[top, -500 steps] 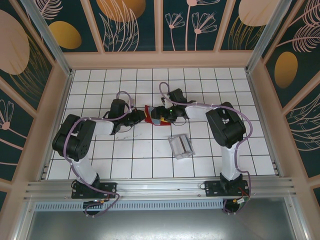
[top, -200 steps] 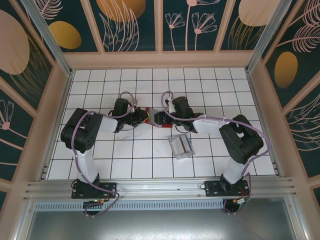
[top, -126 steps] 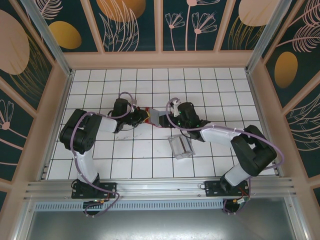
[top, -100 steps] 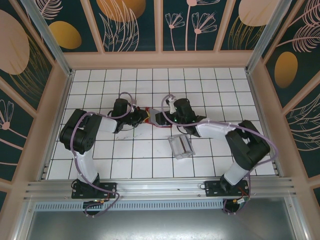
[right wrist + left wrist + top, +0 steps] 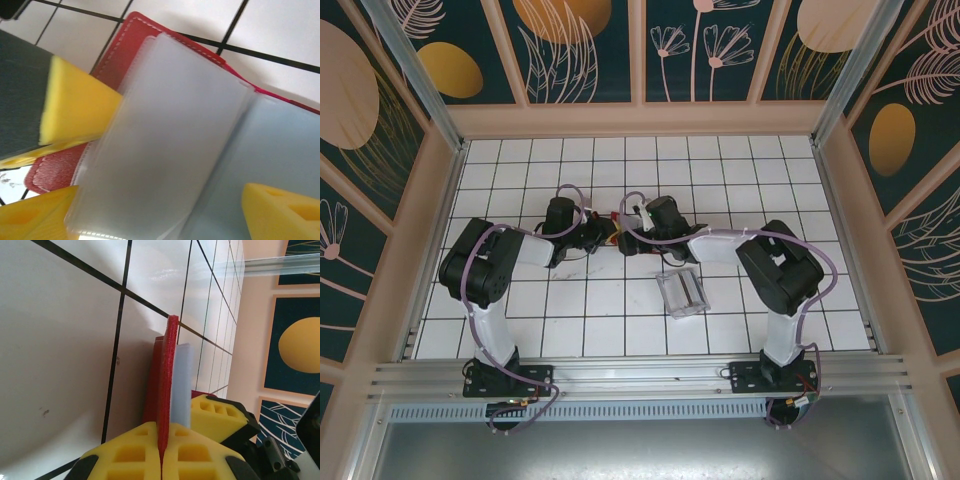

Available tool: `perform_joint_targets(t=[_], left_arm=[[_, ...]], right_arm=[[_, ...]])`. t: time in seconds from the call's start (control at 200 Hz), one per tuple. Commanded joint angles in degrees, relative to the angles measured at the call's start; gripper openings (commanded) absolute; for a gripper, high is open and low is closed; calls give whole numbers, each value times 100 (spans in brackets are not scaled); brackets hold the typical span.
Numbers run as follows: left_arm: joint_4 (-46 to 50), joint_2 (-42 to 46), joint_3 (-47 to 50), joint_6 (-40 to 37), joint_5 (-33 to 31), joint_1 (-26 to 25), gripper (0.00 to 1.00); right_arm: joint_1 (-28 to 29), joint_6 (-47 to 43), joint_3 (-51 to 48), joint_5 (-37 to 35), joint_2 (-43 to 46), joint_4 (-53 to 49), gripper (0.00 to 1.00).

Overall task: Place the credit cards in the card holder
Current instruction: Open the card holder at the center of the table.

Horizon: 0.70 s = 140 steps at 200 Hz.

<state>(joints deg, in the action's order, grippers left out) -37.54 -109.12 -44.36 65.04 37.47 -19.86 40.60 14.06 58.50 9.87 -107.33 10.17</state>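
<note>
The white tiled table [image 5: 520, 310] is big, with lots of bare squares on every side. The side walls [image 5: 640, 118] stand well apart from the middle, where both arms meet. The clear tray [image 5: 682, 291] sits near that spot, on the side closer to the arm bases, so a low swing that way could bump it.

The red card holder [image 5: 169, 370] is in the middle of the table and lies open. The left gripper [image 5: 161, 455] is pinched tight on the edge of its red cover, with the pale blue inside just beside the pads. The right gripper [image 5: 160, 195] hangs right over the open holder with its fingers spread wide and nothing between them.

A pale see-through sheet [image 5: 170, 130] lies across the open holder. I can't tell if it is one of the credit cards or just a pocket. I see no loose cards, so I think the job is partway or nearly done. The two grippers are very close, with little room between them.
</note>
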Motion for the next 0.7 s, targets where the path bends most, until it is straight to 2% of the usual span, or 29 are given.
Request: perform_joint_targets(t=[0.0,0.16,0.28,0.39,0.455,0.601,0.696], left_arm=[[-298,110,87,73,164,21,0],[-228,94,135,-33,100,26,0],[-141,98,171,-167,-22,21,0],[-30,136,259,-355,-233,25,0],[177,163,287,-540,-401,21,6],[-13,34,432,-401,-393,26,18],[-236,-16,505,-246,-325,26,25]], right_arm=[[-119,204,-4,-350,35,-46,80],[-237,367,-140,-523,174,-126,79],[-250,562,-168,-1041,271,-416,79],[-281,924,397,-1511,240,-1607,78],[-281,1186,842,-1703,195,-2384,76],[-190,1359,1411,-1379,340,-3024,74],[-229,1543,1554,-534,423,-2842,69]])
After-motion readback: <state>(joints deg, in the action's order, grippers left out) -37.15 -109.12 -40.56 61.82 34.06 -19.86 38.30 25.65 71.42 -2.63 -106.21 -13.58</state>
